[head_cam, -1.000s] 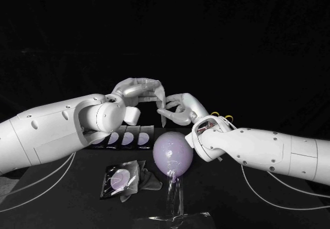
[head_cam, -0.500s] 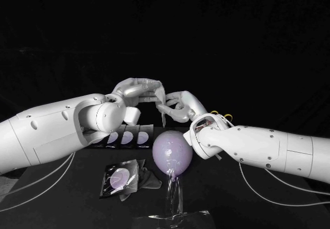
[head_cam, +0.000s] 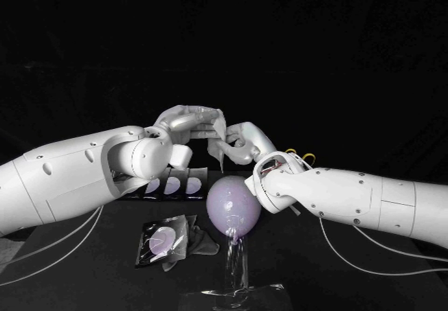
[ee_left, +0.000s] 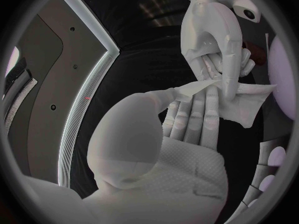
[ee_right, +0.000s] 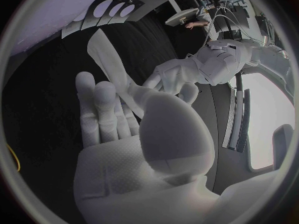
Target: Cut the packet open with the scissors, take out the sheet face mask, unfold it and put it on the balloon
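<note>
The white sheet face mask (head_cam: 219, 135) hangs in the air between my two hands, above and behind the balloon. My left hand (head_cam: 190, 120) grips its upper edge, and my right hand (head_cam: 239, 143) pinches it from the other side, close against the left. The pale purple balloon (head_cam: 234, 207) stands upright on a clear stand (head_cam: 236, 275) at the table's middle. In the left wrist view the mask (ee_left: 244, 100) lies across my left fingers (ee_left: 194, 115), with the right hand (ee_left: 215, 40) pinching it. The right wrist view has a strip of the mask (ee_right: 104, 57) running from my right hand (ee_right: 112, 117) to the left hand (ee_right: 201, 69).
The cut packet (head_cam: 165, 243) lies flat on the table left of the balloon stand. A row of dark packets with pale ovals (head_cam: 173, 186) lies behind it, under my left arm. Thin cables trail from both arms to the table.
My right hand has barely moved and is still close to the left hand, with the mask between them. The left hand has stayed put.
</note>
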Controlling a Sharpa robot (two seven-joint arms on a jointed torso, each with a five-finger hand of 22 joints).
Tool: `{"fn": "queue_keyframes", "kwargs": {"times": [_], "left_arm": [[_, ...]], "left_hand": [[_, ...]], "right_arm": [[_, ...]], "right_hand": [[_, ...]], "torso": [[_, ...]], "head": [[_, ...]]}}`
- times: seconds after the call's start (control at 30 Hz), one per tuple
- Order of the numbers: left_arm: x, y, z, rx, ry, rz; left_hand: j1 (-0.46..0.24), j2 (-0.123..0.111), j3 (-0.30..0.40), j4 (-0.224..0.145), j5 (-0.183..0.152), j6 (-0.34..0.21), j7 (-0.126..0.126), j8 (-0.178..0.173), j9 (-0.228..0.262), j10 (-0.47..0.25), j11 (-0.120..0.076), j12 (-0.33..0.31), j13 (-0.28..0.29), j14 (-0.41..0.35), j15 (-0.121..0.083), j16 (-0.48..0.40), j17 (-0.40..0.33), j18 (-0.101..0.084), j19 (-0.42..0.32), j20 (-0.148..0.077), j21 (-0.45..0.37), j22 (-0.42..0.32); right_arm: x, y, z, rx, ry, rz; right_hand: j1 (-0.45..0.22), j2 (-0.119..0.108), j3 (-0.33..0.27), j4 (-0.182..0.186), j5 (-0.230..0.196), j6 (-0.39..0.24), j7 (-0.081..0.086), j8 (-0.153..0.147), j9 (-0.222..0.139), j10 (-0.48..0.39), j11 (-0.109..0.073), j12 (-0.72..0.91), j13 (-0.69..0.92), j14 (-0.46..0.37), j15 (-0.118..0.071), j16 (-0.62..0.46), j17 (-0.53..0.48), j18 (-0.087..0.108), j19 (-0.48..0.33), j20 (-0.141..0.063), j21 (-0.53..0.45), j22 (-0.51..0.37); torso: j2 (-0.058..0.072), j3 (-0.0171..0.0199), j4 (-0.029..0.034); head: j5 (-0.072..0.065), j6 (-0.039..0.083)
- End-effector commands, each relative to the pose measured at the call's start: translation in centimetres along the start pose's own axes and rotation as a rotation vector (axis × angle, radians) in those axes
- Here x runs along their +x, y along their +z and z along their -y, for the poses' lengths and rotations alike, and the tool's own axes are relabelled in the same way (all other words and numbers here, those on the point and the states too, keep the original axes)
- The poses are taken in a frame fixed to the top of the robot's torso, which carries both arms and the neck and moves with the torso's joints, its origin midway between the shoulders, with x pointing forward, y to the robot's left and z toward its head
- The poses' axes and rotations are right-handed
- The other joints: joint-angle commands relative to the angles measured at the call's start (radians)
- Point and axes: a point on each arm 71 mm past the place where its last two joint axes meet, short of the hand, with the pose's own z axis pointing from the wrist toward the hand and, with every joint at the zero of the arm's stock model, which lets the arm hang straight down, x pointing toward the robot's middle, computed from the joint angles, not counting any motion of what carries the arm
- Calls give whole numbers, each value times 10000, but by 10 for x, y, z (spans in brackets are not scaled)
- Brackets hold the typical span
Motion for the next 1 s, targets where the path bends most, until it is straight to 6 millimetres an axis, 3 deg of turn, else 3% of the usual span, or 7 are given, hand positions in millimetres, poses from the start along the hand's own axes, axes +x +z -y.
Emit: {"fn": "queue_keyframes", "kwargs": {"times": [0.03,0.33,0.43,0.57,0.73,0.93,1.0], "left_arm": [[5,1,1,67,-17,-335],[8,1,2,305,82,-457],[9,1,3,397,231,-511],[10,1,4,578,617,-602],[14,0,5,778,1037,-812],[15,2,7,1033,1404,-931],[14,3,7,1096,1505,-904]], "left_hand": [[-46,-95,62,9,52,-111,383,-255,-144,-194,51,-59,-8,-110,21,-50,-56,129,-46,4,-21,1],[-183,-220,32,76,51,-366,568,-860,-526,-720,226,-65,-9,-422,160,-68,-229,107,-238,117,-137,-27],[-253,-288,-38,106,50,-360,587,-978,-616,-882,261,-64,-7,-521,200,-66,-279,99,-330,167,-192,-36],[-382,-435,-179,166,46,-396,623,-1176,-755,-1081,308,-65,-5,-646,251,-59,-341,84,-507,252,-299,-50],[-633,-669,-442,328,48,-458,686,-1496,-965,-1388,384,-51,5,-871,333,-47,-431,60,-791,340,-470,-49],[-740,-762,-595,431,48,-403,678,-1600,-1044,-1464,391,-36,13,-948,349,-28,-469,39,-893,354,-533,-43],[-739,-765,-613,442,49,-385,670,-1618,-1059,-1474,387,-33,14,-965,351,-25,-478,30,-924,357,-551,-43]], "right_arm": [[2,1,-1,49,-118,-256],[4,2,-2,17,119,-240],[3,2,-2,-20,254,-198],[3,1,-1,-12,495,-195],[4,2,0,95,795,-299],[7,2,1,216,1439,-754],[8,2,2,253,1745,-1010]], "right_hand": [[-7,-135,400,-168,294,102,6,-7,-20,97,-4,16,-53,17,-40,100,-29,17,74,-16,156,136],[-238,-210,1408,-748,1136,380,-61,68,-2,411,-85,42,-51,157,-122,384,6,-46,204,-90,903,645],[-297,-92,1744,-984,1505,599,-145,172,50,655,-154,74,-37,365,-198,625,205,-109,382,-155,1448,953],[-510,73,2087,-1211,1278,775,-221,269,111,906,-222,-5,-39,464,-256,692,182,-136,399,-215,1768,1200],[-640,174,2287,-1340,1343,847,-256,312,147,1048,-250,-85,-40,477,-286,697,137,-138,363,-241,1866,1304],[-700,331,2763,-1653,1405,869,-258,306,154,1162,-248,-244,-46,397,-313,620,-11,-122,239,-286,1949,1466],[-771,492,3060,-1788,1106,962,-289,335,164,1306,-267,-300,-38,308,-325,567,-110,-107,108,-300,1979,1575]], "torso": [[1,0,3],[5,7,-11],[1,7,-10],[-1,6,-15],[-3,7,-12],[-7,6,-8],[-4,6,-10]], "head": [[-6,-13],[-4,-19],[-4,-23],[-27,-22],[-39,-19],[-48,0],[-47,3]]}}
